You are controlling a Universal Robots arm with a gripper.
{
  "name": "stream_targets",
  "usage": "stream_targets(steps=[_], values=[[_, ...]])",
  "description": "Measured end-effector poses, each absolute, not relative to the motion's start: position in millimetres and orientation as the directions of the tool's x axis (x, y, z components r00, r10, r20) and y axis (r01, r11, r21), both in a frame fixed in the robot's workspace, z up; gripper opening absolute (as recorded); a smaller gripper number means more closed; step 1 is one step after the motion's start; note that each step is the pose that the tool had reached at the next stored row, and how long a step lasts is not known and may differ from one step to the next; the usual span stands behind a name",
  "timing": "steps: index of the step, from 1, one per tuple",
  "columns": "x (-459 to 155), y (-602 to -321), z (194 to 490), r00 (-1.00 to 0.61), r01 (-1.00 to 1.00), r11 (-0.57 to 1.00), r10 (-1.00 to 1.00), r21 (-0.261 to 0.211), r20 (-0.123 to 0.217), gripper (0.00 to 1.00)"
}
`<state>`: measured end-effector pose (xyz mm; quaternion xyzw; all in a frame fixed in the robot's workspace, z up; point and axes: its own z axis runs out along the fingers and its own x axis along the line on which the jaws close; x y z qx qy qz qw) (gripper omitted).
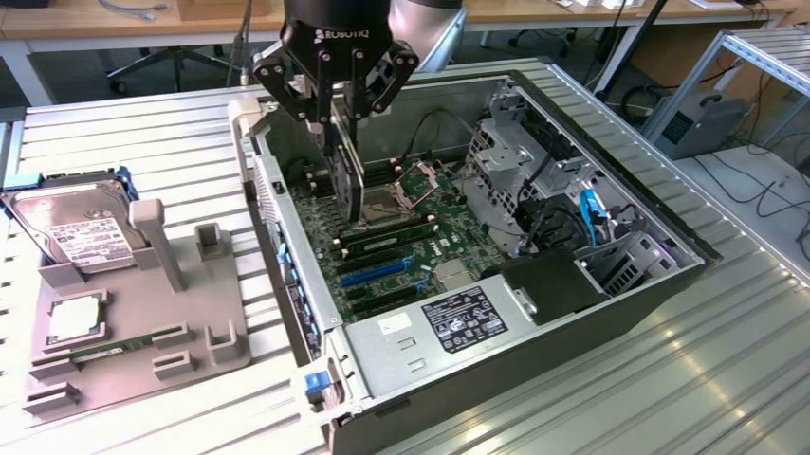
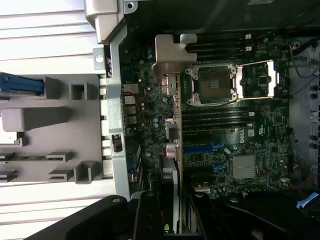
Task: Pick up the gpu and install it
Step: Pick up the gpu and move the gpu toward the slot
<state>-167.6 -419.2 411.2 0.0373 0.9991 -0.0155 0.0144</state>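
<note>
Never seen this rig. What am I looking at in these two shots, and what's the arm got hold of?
It is a robot arm ending in a gripper. One picture comes from a camera off the arm, the other from a camera on its wrist, looking past the fingers. On the ribbed metal table lies an open computer case with its motherboard exposed. On the exterior view's left, a grey holder carries a hard drive and a memory stick. The gripper holds the gpu on edge over the motherboard.

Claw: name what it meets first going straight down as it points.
The claw holds the gpu, whose lower edge would likely meet the motherboard beside the open CPU socket first; exact depth is unclear.
</note>
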Motion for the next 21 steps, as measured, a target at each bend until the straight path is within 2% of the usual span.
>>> stream_targets(steps=[21], values=[[-148.3, -419.0, 408.8, -0.997, 0.075, 0.997, 0.074, -0.034, -0.030, 0.27]])
